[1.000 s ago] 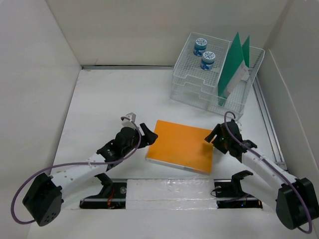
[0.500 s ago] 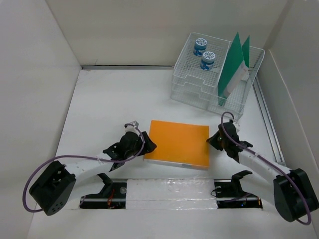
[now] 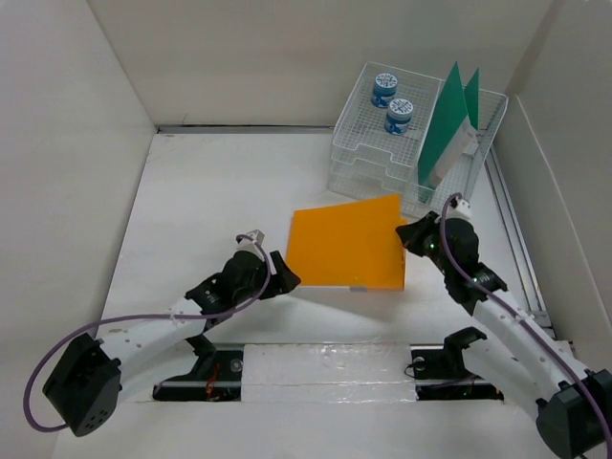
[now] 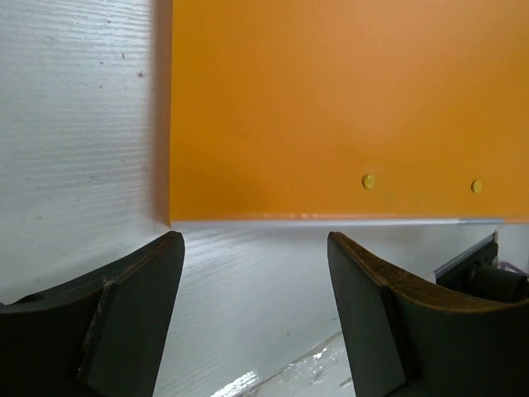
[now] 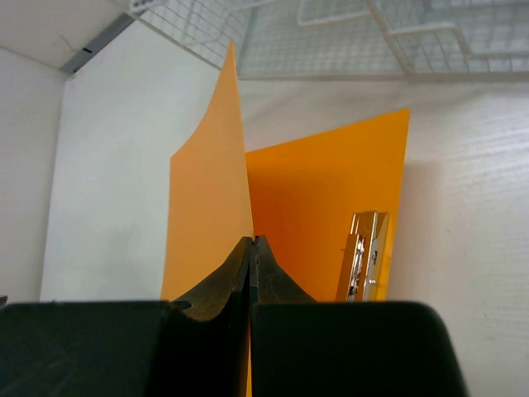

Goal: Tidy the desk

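Two-fingered right jaws pinch shut on orange folder [image 3: 344, 247] cover; left jaws gape wide, empty.

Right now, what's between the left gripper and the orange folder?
Only bare white desk lies between the left gripper and the orange folder, per the left wrist view.
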`<action>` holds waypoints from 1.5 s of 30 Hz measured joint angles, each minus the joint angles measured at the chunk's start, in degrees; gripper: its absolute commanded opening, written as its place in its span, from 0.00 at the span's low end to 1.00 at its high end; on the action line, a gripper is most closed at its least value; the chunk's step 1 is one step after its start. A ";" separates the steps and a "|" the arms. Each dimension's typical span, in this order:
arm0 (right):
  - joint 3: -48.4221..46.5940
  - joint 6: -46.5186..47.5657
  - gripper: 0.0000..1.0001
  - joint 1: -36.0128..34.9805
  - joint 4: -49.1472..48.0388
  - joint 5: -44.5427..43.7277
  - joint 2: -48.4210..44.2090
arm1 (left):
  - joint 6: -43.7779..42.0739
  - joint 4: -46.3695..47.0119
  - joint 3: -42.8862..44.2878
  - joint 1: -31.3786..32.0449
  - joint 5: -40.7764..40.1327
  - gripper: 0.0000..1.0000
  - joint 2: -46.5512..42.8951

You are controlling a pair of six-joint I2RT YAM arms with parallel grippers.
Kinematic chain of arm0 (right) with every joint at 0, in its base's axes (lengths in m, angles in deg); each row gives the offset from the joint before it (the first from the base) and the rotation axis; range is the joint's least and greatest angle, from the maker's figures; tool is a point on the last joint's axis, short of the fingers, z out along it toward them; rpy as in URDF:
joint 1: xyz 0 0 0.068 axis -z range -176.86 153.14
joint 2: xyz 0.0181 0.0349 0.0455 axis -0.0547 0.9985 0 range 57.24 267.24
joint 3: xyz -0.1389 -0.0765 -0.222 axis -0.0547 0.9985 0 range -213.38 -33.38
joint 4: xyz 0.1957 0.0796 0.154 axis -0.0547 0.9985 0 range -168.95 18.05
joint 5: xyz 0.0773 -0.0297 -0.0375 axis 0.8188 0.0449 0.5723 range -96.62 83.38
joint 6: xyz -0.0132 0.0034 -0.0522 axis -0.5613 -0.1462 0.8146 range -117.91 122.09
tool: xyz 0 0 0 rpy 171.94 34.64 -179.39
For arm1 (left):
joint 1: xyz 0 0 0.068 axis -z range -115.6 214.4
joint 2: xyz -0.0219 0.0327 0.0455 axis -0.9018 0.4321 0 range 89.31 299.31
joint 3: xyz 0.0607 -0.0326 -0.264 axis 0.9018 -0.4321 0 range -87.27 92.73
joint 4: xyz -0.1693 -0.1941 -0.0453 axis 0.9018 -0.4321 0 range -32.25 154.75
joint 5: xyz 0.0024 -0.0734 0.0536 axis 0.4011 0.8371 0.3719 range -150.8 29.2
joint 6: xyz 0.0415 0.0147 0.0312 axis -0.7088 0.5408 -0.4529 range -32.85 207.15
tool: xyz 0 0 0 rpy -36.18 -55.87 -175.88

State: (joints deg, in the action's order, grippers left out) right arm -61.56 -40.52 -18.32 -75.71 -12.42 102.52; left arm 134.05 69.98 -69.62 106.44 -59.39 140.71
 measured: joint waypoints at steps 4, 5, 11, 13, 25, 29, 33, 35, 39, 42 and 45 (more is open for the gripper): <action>-4.85 0.98 0.00 0.00 -0.31 1.18 4.26 | 0.59 -2.19 0.44 0.00 1.25 0.68 -1.38; -5.33 0.98 0.00 0.00 -0.35 1.51 5.07 | 1.11 -2.82 0.00 0.00 1.49 0.68 -2.58; -5.66 0.09 0.00 0.00 -0.15 3.32 7.19 | 7.37 -5.55 -4.13 0.00 2.01 0.74 -11.23; -5.62 -0.90 0.00 0.00 -0.31 4.46 7.02 | 9.94 -4.44 -5.53 0.00 2.84 0.77 -13.09; -0.66 -9.33 0.00 -7.02 -4.33 4.98 1.92 | 28.02 22.95 -11.45 7.50 2.99 0.97 -2.75; -0.42 -11.65 0.00 -9.25 -5.29 4.26 1.77 | 32.09 27.52 -11.28 11.98 -1.20 0.98 2.84; 0.66 -14.25 0.00 -10.80 -7.08 3.26 0.70 | 34.75 28.79 -10.23 17.73 -7.96 0.99 4.46; 1.07 -15.37 0.00 -10.93 -7.48 3.17 0.50 | 35.82 28.85 -9.49 19.10 -11.06 0.99 5.11; 2.51 -17.73 0.00 -10.97 -7.82 3.19 0.02 | 38.21 29.73 -9.25 19.15 -16.76 0.96 7.56; 3.63 -19.08 0.00 -11.30 -7.74 3.32 -0.72 | 39.87 31.23 -9.25 19.32 -19.15 0.95 13.25; 4.02 -20.11 0.00 -11.45 -7.50 3.61 -1.25 | 41.66 34.69 -8.74 19.63 -19.98 0.87 18.80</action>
State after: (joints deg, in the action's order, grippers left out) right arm -57.54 -60.62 -29.77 -83.20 -8.81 101.27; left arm 175.70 104.67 -78.36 126.07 -79.37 159.50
